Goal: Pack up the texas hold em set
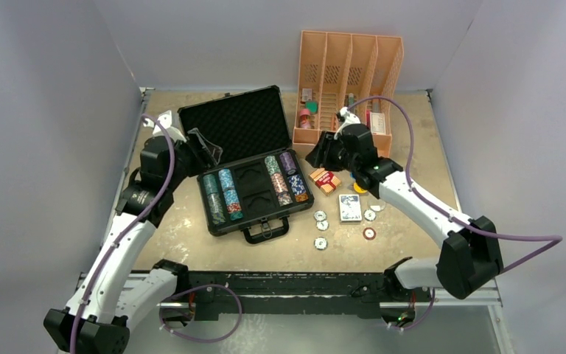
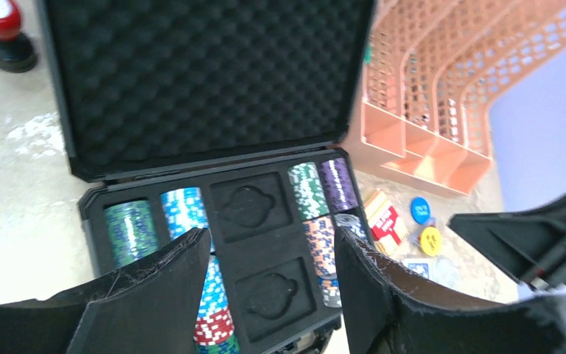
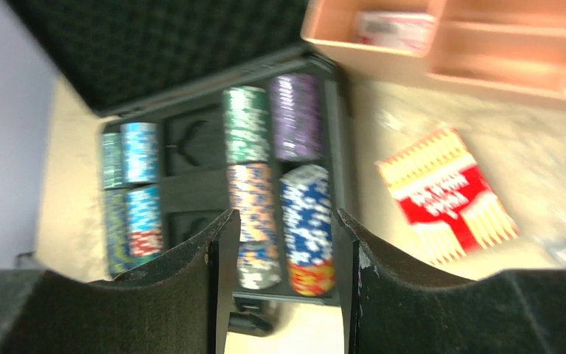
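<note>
The black briefcase (image 1: 228,122) lies open at centre left, its foam lid tipped back. Rows of multicoloured poker chips (image 1: 225,193) fill both sides of its tray, and the two middle slots (image 2: 254,206) are empty. On the table to its right lie a red card deck (image 1: 326,179), a blue card deck (image 1: 350,207) and several small round dealer buttons (image 1: 321,243). My left gripper (image 1: 205,146) hangs open over the case's left side, holding nothing. My right gripper (image 1: 323,153) stands open above the red deck (image 3: 446,193), also holding nothing.
An orange slotted organizer (image 1: 350,81) with small items in it stands at the back right. A red-topped black cylinder (image 2: 0,29) sits behind the case's left corner. Blue (image 2: 421,208) and yellow (image 2: 430,240) discs lie near the red deck.
</note>
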{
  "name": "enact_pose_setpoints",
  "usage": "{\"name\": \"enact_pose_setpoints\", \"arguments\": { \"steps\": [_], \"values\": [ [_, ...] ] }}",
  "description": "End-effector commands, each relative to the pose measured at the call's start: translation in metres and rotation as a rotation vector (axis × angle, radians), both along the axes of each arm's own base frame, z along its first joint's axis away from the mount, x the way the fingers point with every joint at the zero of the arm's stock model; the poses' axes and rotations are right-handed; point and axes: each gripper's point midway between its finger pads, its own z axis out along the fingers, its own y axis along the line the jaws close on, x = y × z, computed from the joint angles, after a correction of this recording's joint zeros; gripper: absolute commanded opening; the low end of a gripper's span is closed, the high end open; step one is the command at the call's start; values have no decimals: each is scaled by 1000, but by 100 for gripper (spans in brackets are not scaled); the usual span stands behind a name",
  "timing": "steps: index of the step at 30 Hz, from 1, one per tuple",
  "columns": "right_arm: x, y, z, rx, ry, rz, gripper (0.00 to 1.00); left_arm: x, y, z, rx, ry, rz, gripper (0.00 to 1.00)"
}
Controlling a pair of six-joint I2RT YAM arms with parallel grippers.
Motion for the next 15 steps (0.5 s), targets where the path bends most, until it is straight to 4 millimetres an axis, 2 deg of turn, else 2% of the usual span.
{"name": "enact_pose_setpoints", "arguments": {
  "steps": [1,2,4,6,12,15],
  "values": [
    [-6,-60,-40,-259,121,-219,52,-5,-22,38,-21,-152,-158,61],
    [-5,-71,-46,-316,137,-256,53,-7,-23,36,-23,-160,-163,61],
    [-3,-81,-51,-385,138,-275,55,-11,-23,29,-20,-169,-173,61],
    [1,-79,-57,-421,121,-231,61,-13,-23,23,-15,-179,-185,61],
    [13,-78,-91,-574,142,-71,89,-18,-21,-6,-27,-135,-163,61],
    [20,-73,-98,-596,100,-2,92,-20,-20,-7,-46,-148,-152,61]
  ]
}}
